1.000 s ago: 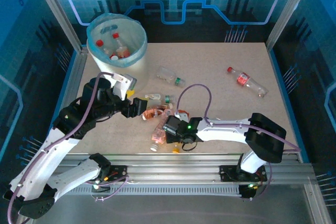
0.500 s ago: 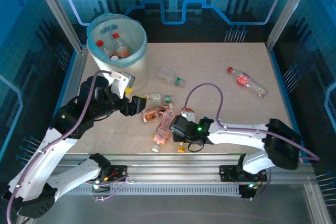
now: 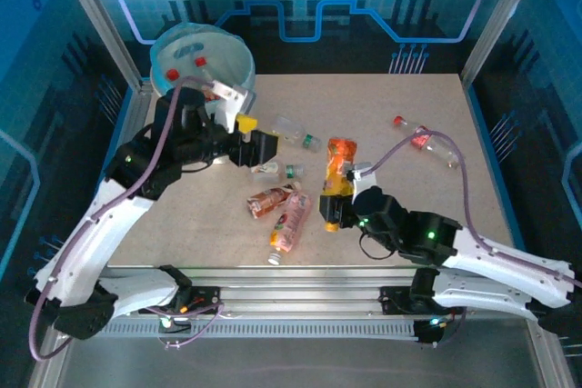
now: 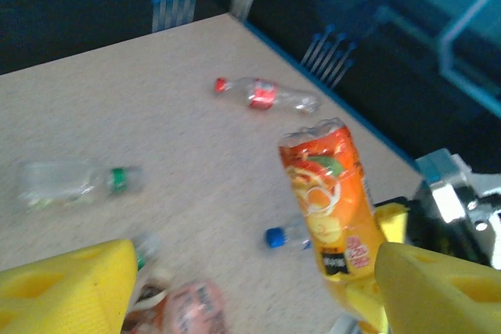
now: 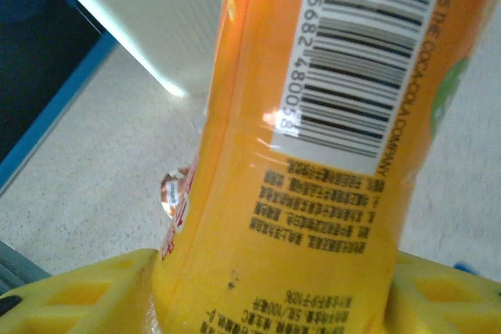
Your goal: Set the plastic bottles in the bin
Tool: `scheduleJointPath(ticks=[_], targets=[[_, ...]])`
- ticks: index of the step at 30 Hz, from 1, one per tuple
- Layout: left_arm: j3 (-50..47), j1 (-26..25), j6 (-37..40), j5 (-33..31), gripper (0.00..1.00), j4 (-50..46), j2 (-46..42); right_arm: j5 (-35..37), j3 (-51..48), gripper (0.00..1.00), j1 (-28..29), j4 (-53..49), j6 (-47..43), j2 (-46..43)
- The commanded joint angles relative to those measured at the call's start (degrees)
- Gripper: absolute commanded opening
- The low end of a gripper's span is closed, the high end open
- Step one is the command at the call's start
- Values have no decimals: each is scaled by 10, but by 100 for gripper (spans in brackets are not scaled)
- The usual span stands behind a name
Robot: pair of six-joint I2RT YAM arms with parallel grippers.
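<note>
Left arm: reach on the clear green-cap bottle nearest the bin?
Likely yes. The left gripper is open and empty; the clear green-cap bottle lies alone on bare table just ahead, nothing between.

right pincer (image 5: 266,295): clamped on orange bottle (image 5: 313,162) | barcode label (image 5: 360,60) facing camera | speckled table (image 5: 78,177) beneath

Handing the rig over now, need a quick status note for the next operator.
Left gripper: open, empty, beside the bin.
Right gripper: shut on the orange bottle, mid-table.
Done: at least two red-capped bottles in the bin.
Left: the held one, plus two pink-red bottles, two clear green-capped bottles, and the red-labelled bottle far right.
</note>
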Motion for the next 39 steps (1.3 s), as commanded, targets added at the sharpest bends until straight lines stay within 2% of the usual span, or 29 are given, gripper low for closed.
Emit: scheduleJointPath(ticks=[1,5,14,28,36,39], targets=[[52,-5,-46,121,81,67,40,-1,47,62,-25,48,-132,-10],[84,-12,-60,199,82,128,84,-51,80,63,-52,87,-208,-1],[114,-34,-53,206,83,134,136,-162,139,62,-78,127,-276,45],[113,-37,-85,118,82,124,157,-168,133,61,-84,153,-280,58],[111,-37,-97,125,83,135,165,-170,126,61,-85,162,-283,52],[111,-37,-99,130,79,137,167,-165,125,61,-85,159,-283,53]])
